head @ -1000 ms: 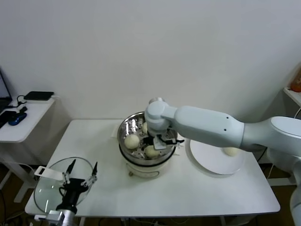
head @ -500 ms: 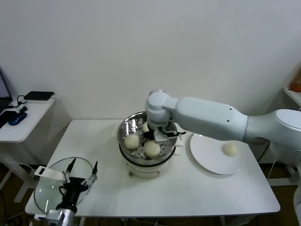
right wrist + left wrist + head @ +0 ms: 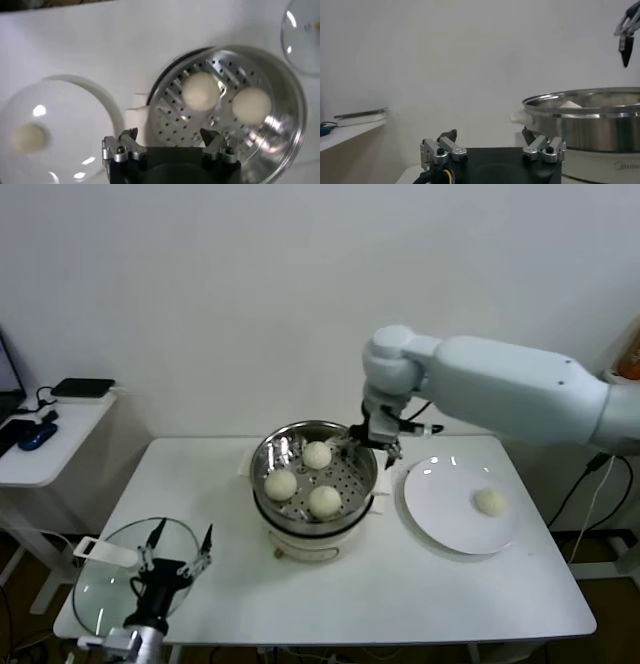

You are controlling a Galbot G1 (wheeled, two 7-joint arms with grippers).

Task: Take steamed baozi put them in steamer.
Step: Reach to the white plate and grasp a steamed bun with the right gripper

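Two arms share this white table [image 3: 400,584], and the nearer one sits idle: the left gripper [image 3: 177,550] rests at the table's front left corner, its fingers spread apart and empty, right over the round clear glass lid [image 3: 105,579] lying flat there. In the left wrist view its two finger mounts stand well separated [image 3: 492,146], with the steamer's [image 3: 585,125] shiny wall rising beyond them.

Farther in, at the table's middle, the steamer [image 3: 268,456] stands on its cream-white base. Three steamed baozi [image 3: 324,500] lie on its perforated floor, apart from one another: one toward the front, one at the left, one toward the back. The right wrist view looks down on the basket [image 3: 285,100] and shows two of them side by side.

To the right of the steamer lies the flat white plate [image 3: 440,519], with a fourth bun [image 3: 489,501] on it.

Farthest back, the right gripper [image 3: 376,438] hangs in the air above the steamer's rear right rim, jaws released wide and gripping nothing.
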